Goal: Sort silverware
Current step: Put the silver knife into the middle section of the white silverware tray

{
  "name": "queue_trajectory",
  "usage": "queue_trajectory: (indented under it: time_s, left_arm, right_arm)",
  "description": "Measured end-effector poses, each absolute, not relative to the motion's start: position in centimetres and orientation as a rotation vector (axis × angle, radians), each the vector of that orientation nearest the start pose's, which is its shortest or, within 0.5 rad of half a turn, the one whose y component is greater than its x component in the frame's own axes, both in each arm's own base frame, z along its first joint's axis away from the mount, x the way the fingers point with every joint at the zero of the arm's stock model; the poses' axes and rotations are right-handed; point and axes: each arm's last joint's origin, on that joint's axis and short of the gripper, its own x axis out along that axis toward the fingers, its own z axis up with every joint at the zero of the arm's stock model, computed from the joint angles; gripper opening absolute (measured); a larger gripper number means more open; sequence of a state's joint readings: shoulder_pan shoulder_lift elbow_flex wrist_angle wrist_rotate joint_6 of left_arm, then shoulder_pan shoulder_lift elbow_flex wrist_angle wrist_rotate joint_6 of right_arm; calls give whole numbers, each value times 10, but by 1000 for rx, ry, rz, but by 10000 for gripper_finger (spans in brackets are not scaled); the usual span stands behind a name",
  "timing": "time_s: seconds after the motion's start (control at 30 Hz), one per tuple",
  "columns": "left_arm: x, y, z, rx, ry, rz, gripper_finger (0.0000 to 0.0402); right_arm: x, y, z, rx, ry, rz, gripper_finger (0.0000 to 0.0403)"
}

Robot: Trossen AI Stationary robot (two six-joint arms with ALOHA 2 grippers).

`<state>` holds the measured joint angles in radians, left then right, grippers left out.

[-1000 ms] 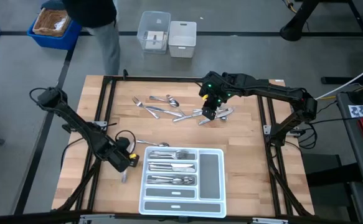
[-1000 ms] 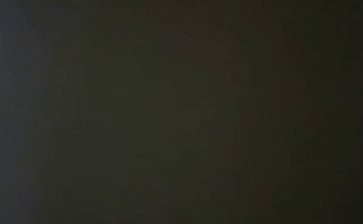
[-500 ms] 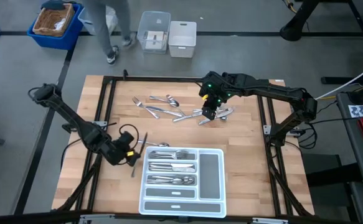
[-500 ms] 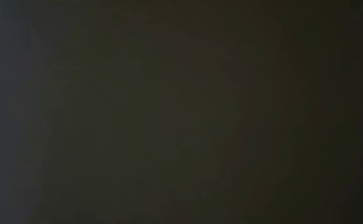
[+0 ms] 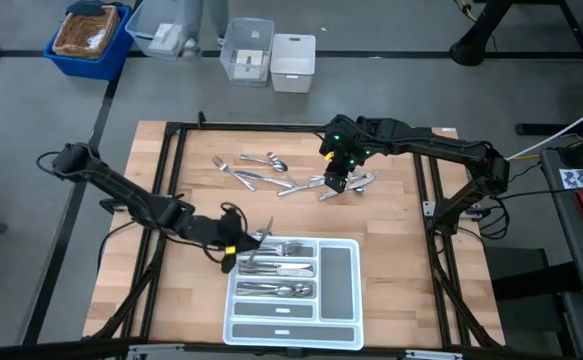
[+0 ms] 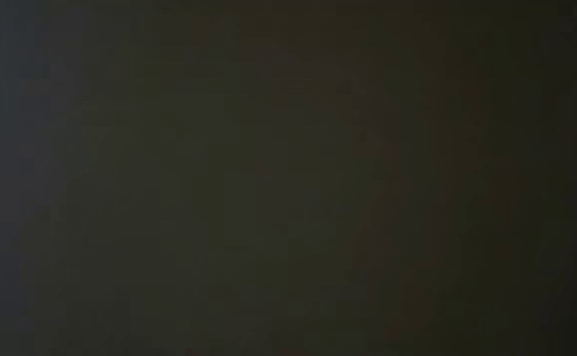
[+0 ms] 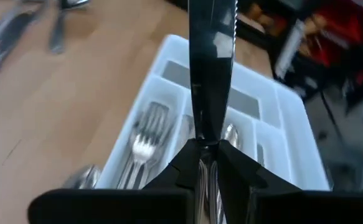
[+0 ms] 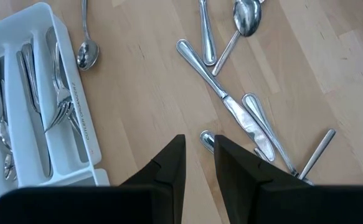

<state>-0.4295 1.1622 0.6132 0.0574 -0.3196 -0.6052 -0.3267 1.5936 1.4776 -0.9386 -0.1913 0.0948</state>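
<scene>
The white compartmented plastic tray [image 5: 341, 275] held forks, knives and spoons. Above its corner, the left gripper [image 7: 207, 163] clamped a shiny serrated knife [image 7: 211, 68]; the right gripper's [image 8: 198, 148] fingers stood apart.

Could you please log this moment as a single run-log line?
left hand: shut on knife, above white tray | right hand: open, empty, over loose silverware | low view: dark

Left gripper [image 5: 233, 250] at tray's [image 5: 341, 275] far-left corner, knife [image 7: 211, 74] clamped in it, tray with forks [image 7: 145, 140] just beyond. Right gripper [image 5: 336, 182] over far-side table [image 5: 391, 260], loose silverware [image 5: 256, 170] beside and under it, tray well apart.
</scene>
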Motion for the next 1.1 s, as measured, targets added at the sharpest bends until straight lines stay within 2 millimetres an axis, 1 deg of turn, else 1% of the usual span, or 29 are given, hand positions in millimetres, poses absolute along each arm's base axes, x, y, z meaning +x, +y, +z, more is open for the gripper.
queue_trajectory:
  time_s: [0.1, 0.2, 0.37, 0.57, 0.73, 0.87, 1.1]
  left_arm:
    - [228, -95, 214, -319, 517, -27, 28]
    - [233, -99, 203, -262, 563, -55, 28]
    - [239, -102, 186, -138, 621, -74, 28]
    - [244, -104, 170, -33, 675, -92, 30]
    - [248, -106, 165, 17, 666, -113, 50]
    - [249, -106, 167, 44, 641, -125, 73]
    - [249, -106, 168, 41, 635, -127, 105]
  right_arm:
    - [308, -99, 315, 357, 1016, -172, 85]
    - [308, -99, 315, 357, 1017, -172, 85]
    - [308, -99, 315, 334, 1018, -159, 85]
    - [308, -99, 315, 331, 1017, -157, 85]
    - [308, -99, 315, 331, 1016, -157, 85]
    - [308, -99, 315, 330, 1015, -157, 85]
    - [309, -99, 315, 329, 1015, -159, 85]
